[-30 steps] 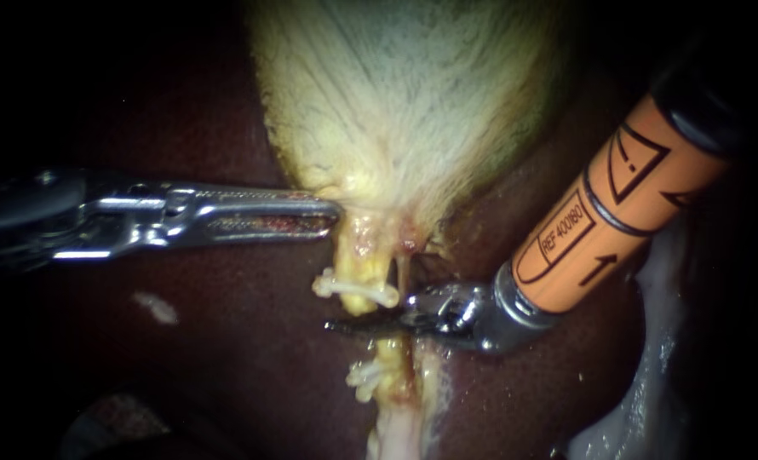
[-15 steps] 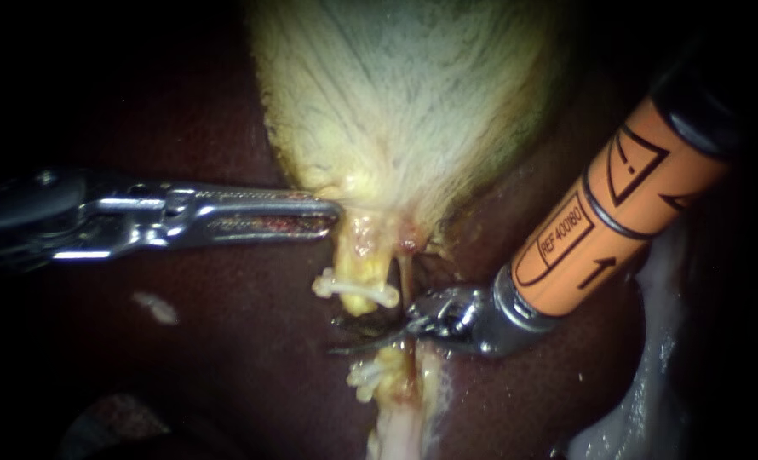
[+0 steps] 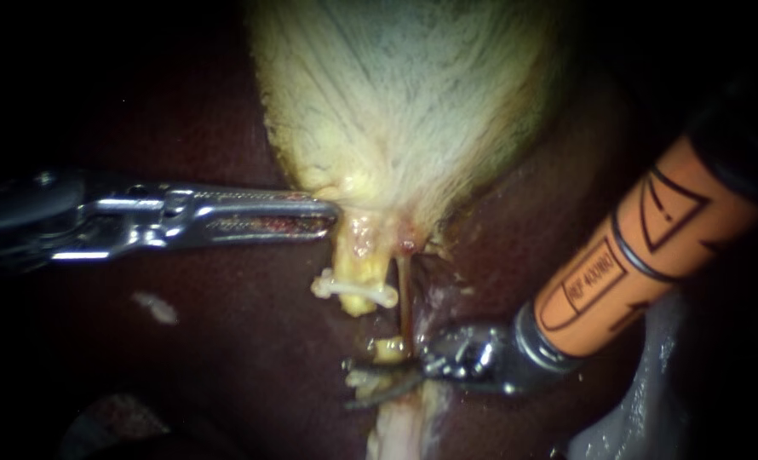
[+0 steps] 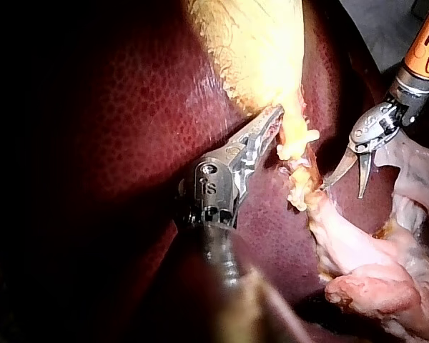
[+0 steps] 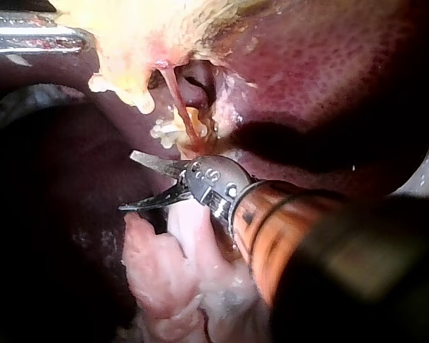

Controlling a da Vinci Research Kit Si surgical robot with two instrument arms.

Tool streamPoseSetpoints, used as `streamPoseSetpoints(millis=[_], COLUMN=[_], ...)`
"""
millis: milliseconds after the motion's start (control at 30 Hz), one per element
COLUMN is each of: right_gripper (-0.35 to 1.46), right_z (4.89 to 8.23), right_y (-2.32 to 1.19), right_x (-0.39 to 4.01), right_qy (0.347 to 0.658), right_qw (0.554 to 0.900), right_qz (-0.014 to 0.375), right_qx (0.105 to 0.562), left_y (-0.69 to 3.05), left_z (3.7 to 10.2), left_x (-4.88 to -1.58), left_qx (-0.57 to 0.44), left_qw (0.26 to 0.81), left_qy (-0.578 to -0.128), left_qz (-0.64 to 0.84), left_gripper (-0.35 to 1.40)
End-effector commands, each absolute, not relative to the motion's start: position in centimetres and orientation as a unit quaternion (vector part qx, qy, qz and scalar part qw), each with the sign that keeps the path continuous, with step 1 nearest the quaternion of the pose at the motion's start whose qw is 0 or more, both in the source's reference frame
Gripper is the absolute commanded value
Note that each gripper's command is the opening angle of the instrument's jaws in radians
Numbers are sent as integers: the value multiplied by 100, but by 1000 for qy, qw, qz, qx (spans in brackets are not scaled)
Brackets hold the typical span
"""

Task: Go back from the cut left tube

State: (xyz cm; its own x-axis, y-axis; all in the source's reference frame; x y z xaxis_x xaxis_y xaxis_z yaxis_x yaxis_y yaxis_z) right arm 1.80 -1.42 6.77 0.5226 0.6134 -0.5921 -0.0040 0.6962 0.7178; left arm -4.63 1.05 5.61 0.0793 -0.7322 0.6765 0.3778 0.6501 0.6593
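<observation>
A: Right, starting at the left: slim silver left instrument [image 3: 315, 213], both jaws clamped onto the neck of the pale, yellow-white, fibrous gallbladder [image 3: 404, 94]. Holding that neck over the dark maroon liver [image 3: 226, 341].

B: And further in, the cut left tube [image 3: 360, 238]?

A: Just beside those jaws. Split in two: short yellow upper stump [image 3: 364, 255] hanging from the neck, crossed by a white plastic clip [image 3: 353, 288]. Then a bare gap of liver, then a small yellow lower stump [image 3: 387, 348], with another white clip [image 3: 364, 382] beneath.

B: Handling?

A: Soft, wet and slippery by the look of it. Light as anything, probably easy to tear. No place for a grip at the raw ends or on the clips. If needed at all, better on the fatty tissue away from them.

B: Next along?

A: Thin reddish tube [image 3: 403, 290], uncut, running down just beside the stumps. Then the right instrument [image 3: 347, 386] on its orange-sleeved shaft [image 3: 643, 247]: two dark blades parted narrowly, gripping nothing. Lower clip lying in the gap between them; touching or not, cannot tell.

B: So, for backing off?

A: Likely straight out along the shaft, towards the right. Blades kept clear of that red strand and the clip. Real risk of snagging either, judging by how near.
</observation>
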Motion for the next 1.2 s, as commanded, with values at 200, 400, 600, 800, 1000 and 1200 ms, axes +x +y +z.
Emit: streamPoseSetpoints(millis=[200, 400, 600, 800, 1000, 1200], right_gripper=[143, 143, 143, 143, 143, 143], right_z=[688, 694, 668, 643, 641, 646], right_y=[-132, -99, -57, -36, -35, -36], right_x=[141, 97, 76, 69, 68, 67], right_qy=[472, 475, 475, 478, 477, 478], right_qw=[836, 852, 865, 869, 872, 871], right_qz=[151, 124, 103, 89, 78, 74], right_qx=[234, 180, 128, 88, 81, 81], left_y=[105, 105, 105, 105, 103, 96], left_z=[561, 561, 561, 561, 564, 581], left_x=[-462, -462, -462, -462, -464, -474], left_qx=[159, 159, 159, 159, 158, 153], left_qw=[717, 717, 717, 717, 717, 722], left_qy=[-558, -558, -558, -558, -557, -554], left_qz=[-387, -387, -387, -387, -387, -385], left_gripper=[-35, -35, -35, -35, -35, -35])
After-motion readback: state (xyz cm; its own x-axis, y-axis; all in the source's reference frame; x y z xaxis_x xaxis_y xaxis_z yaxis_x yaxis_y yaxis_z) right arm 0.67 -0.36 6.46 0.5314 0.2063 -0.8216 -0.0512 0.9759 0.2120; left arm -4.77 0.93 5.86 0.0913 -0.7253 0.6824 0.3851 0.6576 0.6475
